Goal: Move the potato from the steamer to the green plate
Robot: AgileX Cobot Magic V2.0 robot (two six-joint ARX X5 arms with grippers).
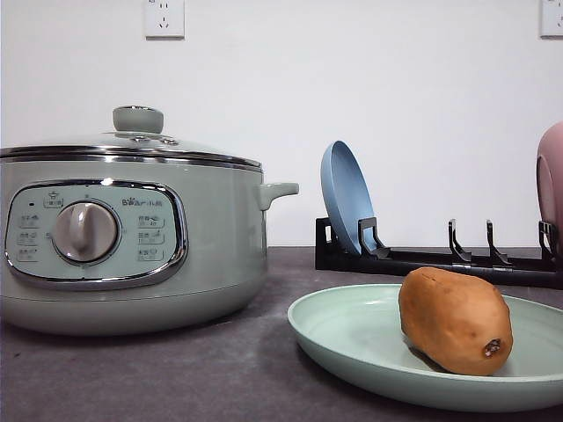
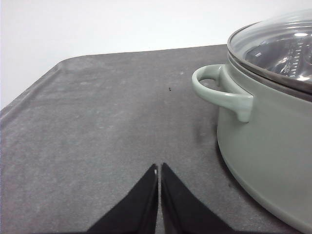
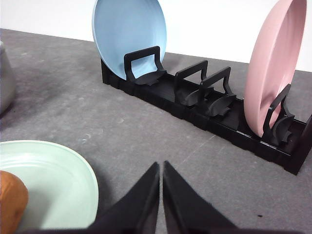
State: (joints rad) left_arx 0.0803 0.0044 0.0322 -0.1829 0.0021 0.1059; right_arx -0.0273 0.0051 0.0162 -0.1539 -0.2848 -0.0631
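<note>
Potato (image 1: 455,320) lies on green plate (image 1: 352,330); steamer (image 1: 132,237) lidded beside.

— What stands at the back of the bench (image 1: 176,378)?

— A black dish rack (image 3: 204,105), long and low, near the white wall (image 1: 396,79). Its slots are formed by upright black brackets.

— What sits in it?

— A blue plate (image 1: 346,195) stands on edge in the slot at one end, leaning slightly. A pink dish (image 3: 270,73) stands on edge near the other end. The slots between them are bare.

— And the bench itself?

— Dark grey, matte, faintly mottled, with a tiny dark speck (image 2: 169,89) on it.

— Anything on the wall?

— Two white power sockets (image 1: 164,18), high up, one towards each side.
</note>
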